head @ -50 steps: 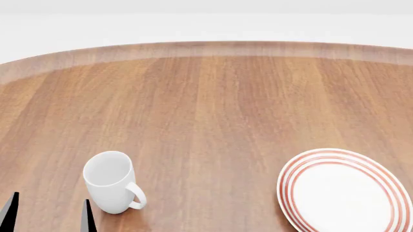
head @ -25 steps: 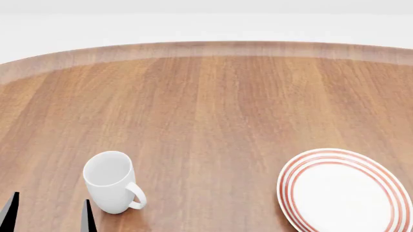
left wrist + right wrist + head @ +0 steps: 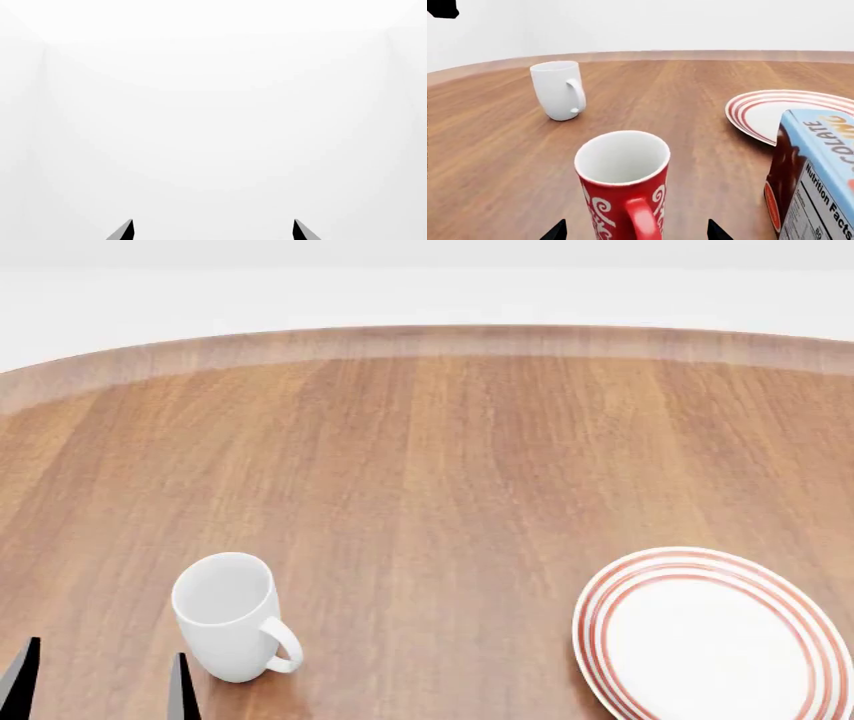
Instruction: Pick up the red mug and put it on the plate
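Note:
The red mug [image 3: 624, 192] with white swirls stands upright in the right wrist view, its handle turned toward the camera. It is out of the head view. My right gripper [image 3: 635, 234] is open, its two dark fingertips on either side of the mug, not touching it; it does not show in the head view. The plate [image 3: 714, 635] with red rings lies at the front right of the round wooden table [image 3: 441, 440], and shows beyond the mug in the right wrist view [image 3: 767, 112]. My left gripper [image 3: 104, 685] is open and empty at the front left; its wrist view [image 3: 212, 231] shows only white.
A plain white mug [image 3: 234, 615] stands upright just beside my left fingertips, also in the right wrist view [image 3: 559, 90]. A blue and brown chocolate box [image 3: 814, 175] stands close to the red mug, to the right of it.

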Tool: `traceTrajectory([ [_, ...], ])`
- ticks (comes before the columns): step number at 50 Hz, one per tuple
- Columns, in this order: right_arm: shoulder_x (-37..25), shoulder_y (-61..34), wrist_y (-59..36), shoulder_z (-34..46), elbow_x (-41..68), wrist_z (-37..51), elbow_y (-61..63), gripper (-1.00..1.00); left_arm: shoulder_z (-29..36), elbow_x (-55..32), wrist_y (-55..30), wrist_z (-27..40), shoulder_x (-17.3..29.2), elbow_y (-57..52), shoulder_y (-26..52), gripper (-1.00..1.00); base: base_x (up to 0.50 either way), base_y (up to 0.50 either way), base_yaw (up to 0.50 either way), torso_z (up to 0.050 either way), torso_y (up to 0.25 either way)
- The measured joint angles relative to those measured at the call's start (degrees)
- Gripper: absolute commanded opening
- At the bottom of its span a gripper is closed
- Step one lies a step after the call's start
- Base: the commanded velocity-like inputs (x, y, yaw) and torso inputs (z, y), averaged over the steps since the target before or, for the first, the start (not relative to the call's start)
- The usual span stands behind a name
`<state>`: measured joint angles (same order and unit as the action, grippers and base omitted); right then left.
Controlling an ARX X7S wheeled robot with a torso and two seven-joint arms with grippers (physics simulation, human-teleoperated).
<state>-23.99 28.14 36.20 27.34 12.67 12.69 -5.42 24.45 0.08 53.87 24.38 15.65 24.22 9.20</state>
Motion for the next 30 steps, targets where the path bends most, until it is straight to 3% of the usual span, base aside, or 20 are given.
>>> traceTrajectory([
  [30,1.77,-2.64,3.33,0.68,1.42,-1.93,-7.61,1.00,0.45,-0.15,-0.07,0.33,0.24,-0.04,0.10,1.00,0.00,0.00,0.00,0.000,0.000],
])
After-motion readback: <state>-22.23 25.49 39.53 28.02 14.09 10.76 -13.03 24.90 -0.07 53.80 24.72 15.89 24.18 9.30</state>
